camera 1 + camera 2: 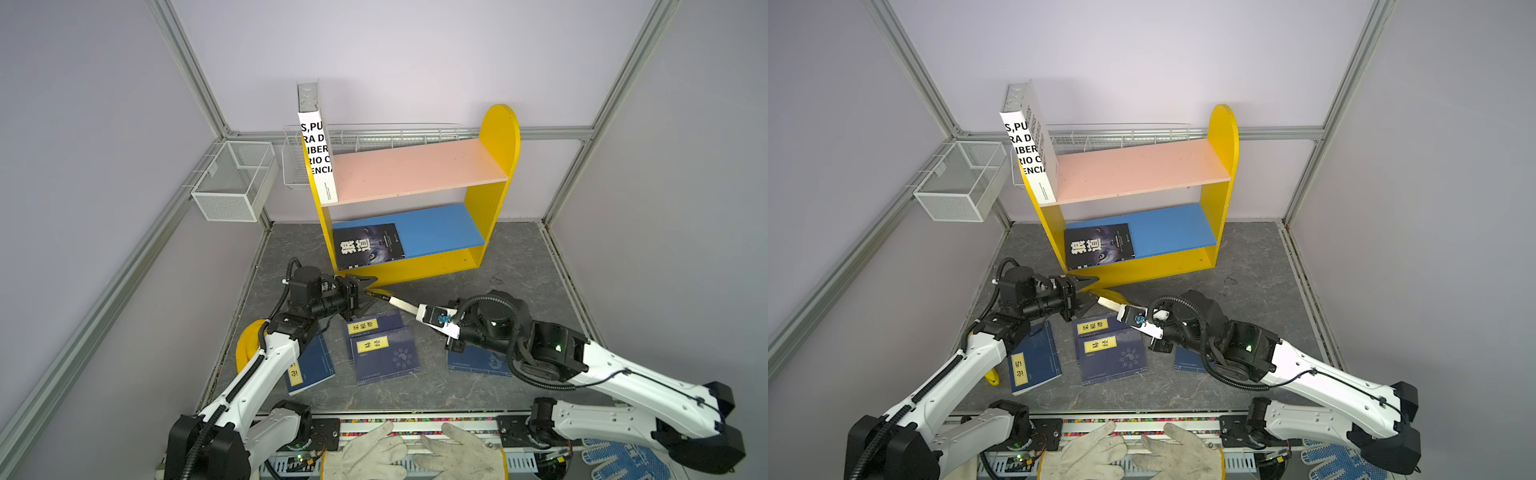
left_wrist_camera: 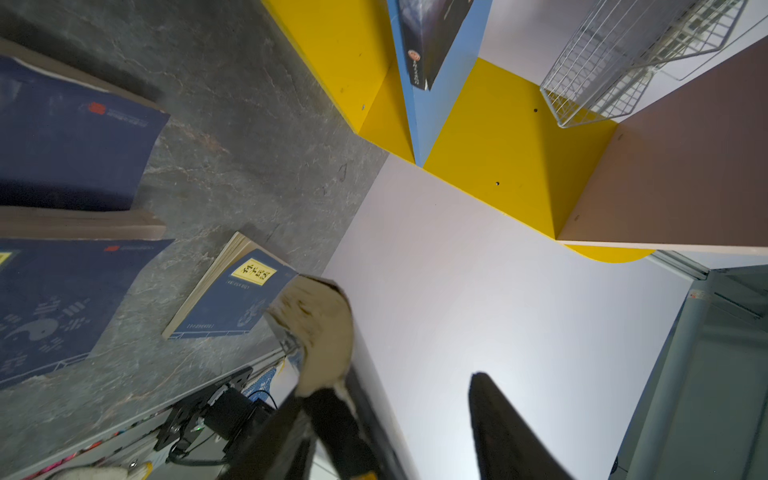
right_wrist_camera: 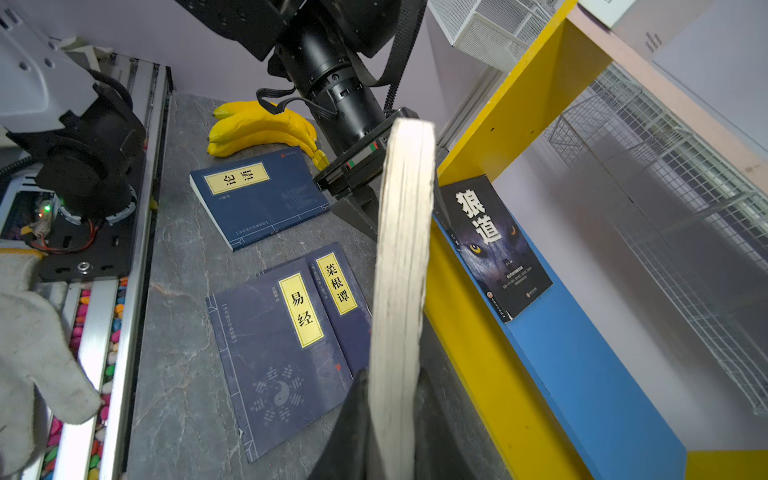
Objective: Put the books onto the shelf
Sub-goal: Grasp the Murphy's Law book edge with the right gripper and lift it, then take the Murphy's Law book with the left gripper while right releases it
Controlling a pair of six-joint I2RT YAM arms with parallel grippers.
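Thick black paperback (image 1: pixel 395 301), cream page edges, held edgewise just before yellow two-tier shelf (image 1: pixel 496 166); long axis roughly level, running from right hand (image 1: pixel 415 309), clamped on it, into left hand (image 1: pixel 368 294), jaws part-spread round far end. Wolf-face book (image 1: pixel 368 245) flat on blue board (image 1: pixel 440 232); white book (image 1: pixel 318 158) upright on pink board (image 1: pixel 415 170); navy books (image 1: pixel 386 357) flat on marbled grey table (image 1: pixel 519 266).

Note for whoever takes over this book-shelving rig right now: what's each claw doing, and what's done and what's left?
Right claw: shut on a thick book, held in front of the shelf.
Left claw: open, around that book's free end.
Done: white book stands on the pink board; wolf book lies on the blue board.
Left: the held book, plus four navy books on the table.
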